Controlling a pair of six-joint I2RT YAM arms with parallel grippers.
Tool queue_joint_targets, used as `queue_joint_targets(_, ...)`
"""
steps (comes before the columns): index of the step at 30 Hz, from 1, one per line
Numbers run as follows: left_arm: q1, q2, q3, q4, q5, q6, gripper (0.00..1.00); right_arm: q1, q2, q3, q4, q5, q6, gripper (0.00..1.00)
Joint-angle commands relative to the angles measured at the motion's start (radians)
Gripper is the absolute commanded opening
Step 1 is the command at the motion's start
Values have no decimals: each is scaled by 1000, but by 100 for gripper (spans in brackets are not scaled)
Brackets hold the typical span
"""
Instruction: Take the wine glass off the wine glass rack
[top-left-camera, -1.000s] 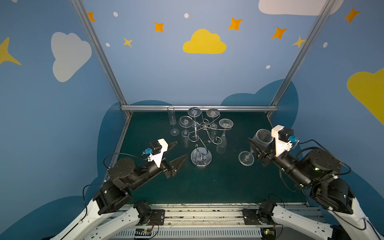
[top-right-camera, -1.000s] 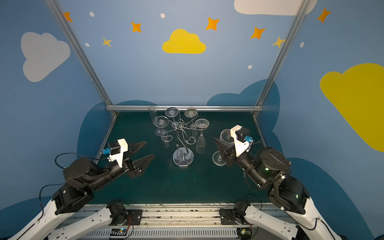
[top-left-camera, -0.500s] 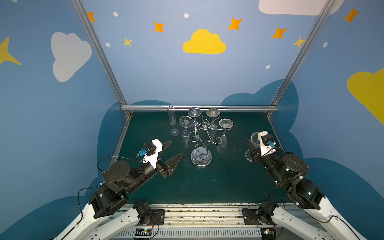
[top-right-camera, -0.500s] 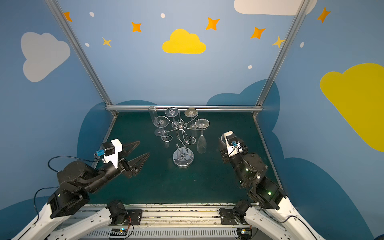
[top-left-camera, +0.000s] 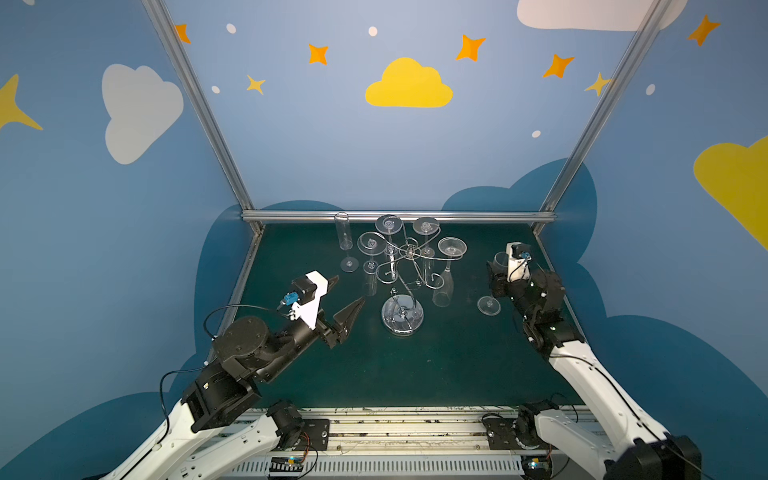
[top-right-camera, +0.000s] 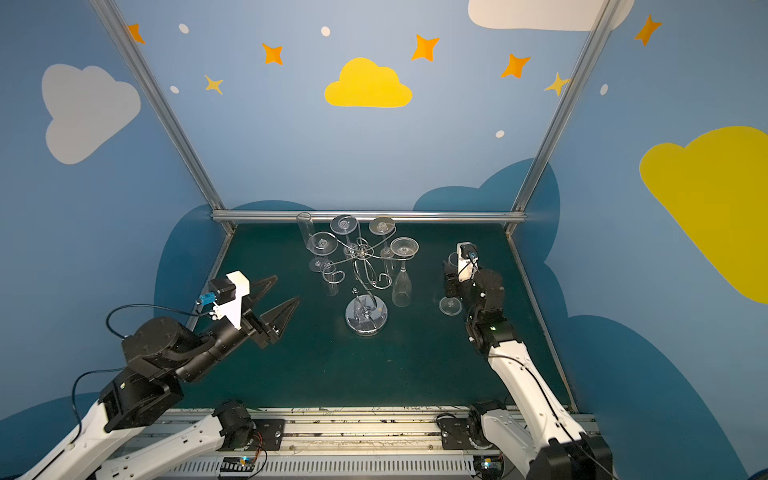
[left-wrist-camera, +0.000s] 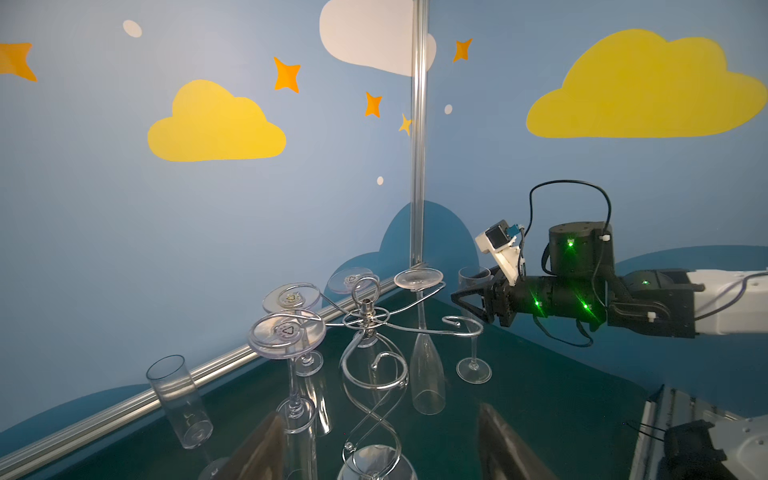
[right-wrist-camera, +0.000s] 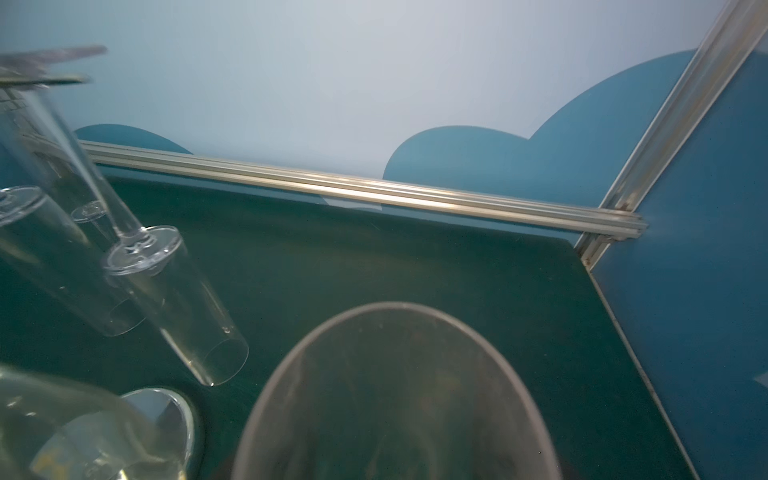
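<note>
Right gripper (left-wrist-camera: 471, 289) is seen closed across the bowl of the wine glass (left-wrist-camera: 473, 371), a clear, thin-walled piece with a tall bowl, slim stem and round foot. It is kept upright near the right edge of the dark green mat (top-left-camera: 415, 365), off the wine glass rack (top-left-camera: 410, 250) and well apart from it. Whether the foot touches the mat cannot be told. Left gripper (top-left-camera: 347, 291) is noted empty, its black wedge-shaped fingers (left-wrist-camera: 259, 446) spread wide and tapering to points, left of the rack. The rack is formed of bright silver wire, with scroll-ended arms curling out from a central post above a round, mirror-like base. Four hanging glasses (top-left-camera: 452, 247) are carried upside down on the arms, flat feet uppermost. One standing flute (top-left-camera: 343, 235) is set upright on the mat just behind and left of the rack. In both top views the whole layout and the base disc are shown from above. In the left wrist view the rack is seen side-on, a small triangle mark is made out in two feet, and the right arm's black triangular finger is shown against the bowl. In the right wrist view only the held glass's rim, close and blurred, and some hanging glasses are caught.
</note>
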Motion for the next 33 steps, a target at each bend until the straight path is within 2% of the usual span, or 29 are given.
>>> queue_joint_targets(1, -2, 11, 35, 18, -83, 51, 73, -34, 89, 57, 177, -125, 31, 25)
queue_joint_targets(7, 4, 35, 29, 78, -172, 112, 74, -54, 301, 215, 131, -164, 21, 24)
queue_joint_targets(15, 31, 64, 19, 119, -241, 131, 76, -62, 539, 298, 327, -187, -9, 23)
queue_joint_targets(18, 52, 73, 20, 117, -235, 124, 76, -62, 624, 316, 431, -214, -8, 23)
queue_joint_targets(23, 95, 87, 23, 105, -207, 99, 77, -62, 762, 292, 768, -244, -1, 23)
queue_joint_targets(33, 161, 105, 23, 87, -141, 52, 77, -49, 847, 339, 755, -265, -21, 24)
